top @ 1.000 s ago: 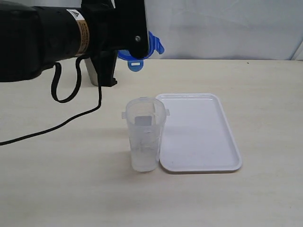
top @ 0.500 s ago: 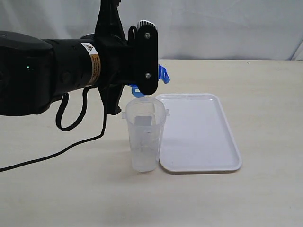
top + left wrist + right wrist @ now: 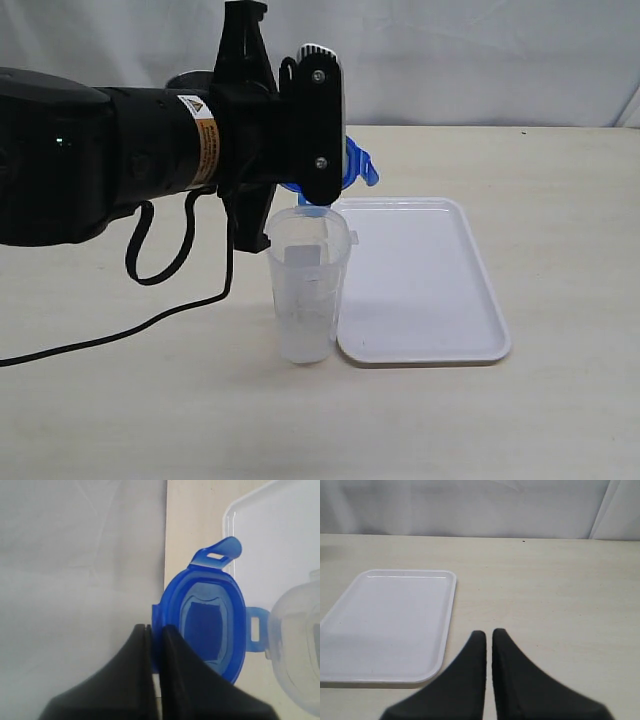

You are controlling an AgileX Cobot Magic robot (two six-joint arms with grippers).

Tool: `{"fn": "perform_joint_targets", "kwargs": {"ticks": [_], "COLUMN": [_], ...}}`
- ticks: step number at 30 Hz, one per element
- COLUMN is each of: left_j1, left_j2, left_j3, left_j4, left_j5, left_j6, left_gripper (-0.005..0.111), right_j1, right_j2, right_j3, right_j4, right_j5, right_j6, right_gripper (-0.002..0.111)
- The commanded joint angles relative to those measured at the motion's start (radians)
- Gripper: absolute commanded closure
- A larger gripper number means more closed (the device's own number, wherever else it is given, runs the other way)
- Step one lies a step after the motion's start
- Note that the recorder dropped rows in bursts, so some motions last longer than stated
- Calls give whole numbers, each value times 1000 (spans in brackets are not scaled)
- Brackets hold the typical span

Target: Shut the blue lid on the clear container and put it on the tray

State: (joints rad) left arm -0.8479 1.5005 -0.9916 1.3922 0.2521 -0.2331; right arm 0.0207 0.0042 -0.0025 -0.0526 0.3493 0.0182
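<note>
The blue lid [image 3: 207,625] is pinched by one edge in the closed left tool [image 3: 152,628], just above and slightly far-right of the mouth of the clear container [image 3: 305,295]. The container stands upright and unsupported on the worktop [image 3: 570,200], just beside the left edge of the tray [image 3: 430,290]; the right tool [image 3: 489,633] is closed on nothing. Since only the rim is gripped and the lid is not centred, it may be lowered crooked and a flap caught on the container's rim. The tall, narrow container could then be tipped by off-centre pressure, or the lid levered out of the grip.
</note>
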Motion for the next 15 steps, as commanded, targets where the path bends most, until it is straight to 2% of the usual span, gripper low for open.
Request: {"fn": "perform_joint_targets", "kwargs": {"ticks": [1,15], "left_j1": [-2,-2], "left_j2": [-2,-2], "left_j3": [1,1], "left_j4": [-18,-17], "left_j5": [-4,-54], "left_j6": [-11,-37], "left_gripper": [107,107], "right_j1": [-6,-6], "right_j2": [-4,-4], "right_j3": [2,2], "right_j4": [-8,-8], "right_j5": [-5,-5], "right_j6": [-6,-6], "right_gripper": [104,104]}}
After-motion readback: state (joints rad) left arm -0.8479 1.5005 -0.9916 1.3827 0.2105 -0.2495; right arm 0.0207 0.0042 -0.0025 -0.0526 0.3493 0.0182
